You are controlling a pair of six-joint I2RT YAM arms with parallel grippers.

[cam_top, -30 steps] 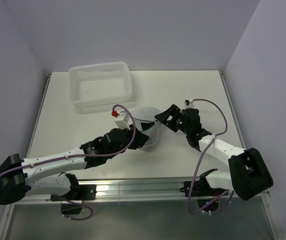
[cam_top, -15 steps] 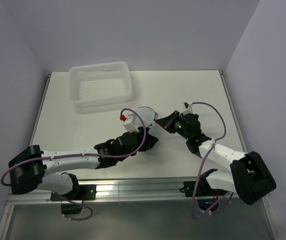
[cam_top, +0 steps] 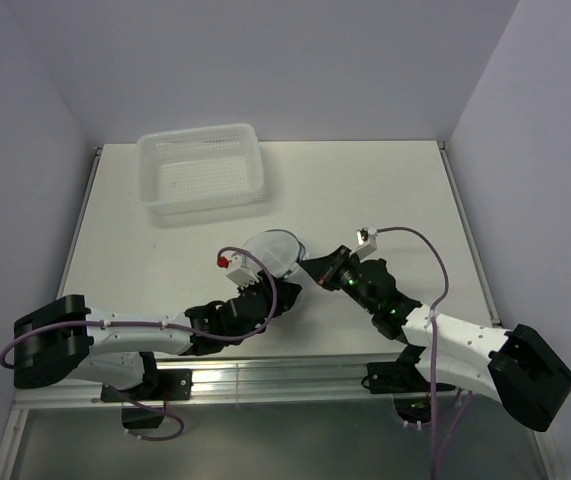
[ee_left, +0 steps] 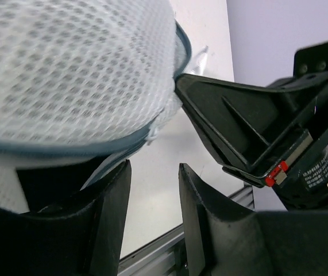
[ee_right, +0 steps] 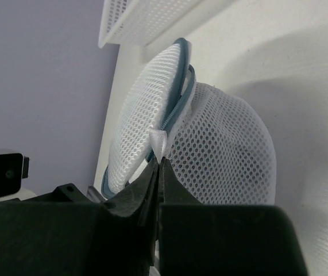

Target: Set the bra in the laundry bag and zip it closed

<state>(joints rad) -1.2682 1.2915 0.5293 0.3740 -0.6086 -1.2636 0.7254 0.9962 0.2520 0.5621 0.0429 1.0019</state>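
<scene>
Findings for your attention.

**Position.** The small, dome-shaped laundry bag (cam_top: 273,250) of translucent white mesh sits at the middle of the white worktop (cam_top: 385,190), toward the near edge and between the two arms. The rectangular white perforated plastic basket (cam_top: 197,132) stands well apart at the far left and plays no part here.

**Right pincer.** Your right pincer (ee_right: 158,167) has its fingers pressed fully together. Their tips meet on the small white fabric tab (ee_right: 159,138) that juts from the bag beside the blue-grey zipper rim (ee_right: 182,63). I judge this to be an anchoring hold that fixes the bag's right side so the rim cannot slide when the zip is drawn.

**Left pincer.** Your left pincer (ee_left: 153,168) comes in low from the near left with its fingers parted about halfway. Bare worktop shows through the gap, so nothing lies between them. The bag's rim hangs just above the left finger, which suggests you are lining up on the zipper from underneath.

**Contents.** No black fabric bra shows plainly in any view, so I cannot tell whether it is inside the mesh.

**Closure.** On the right wrist view the two halves of the bag appear parted along the rim. I judge the zip to be not fully closed.

**Risk.** The tab is thin and may slip under a sideways pull.
</scene>
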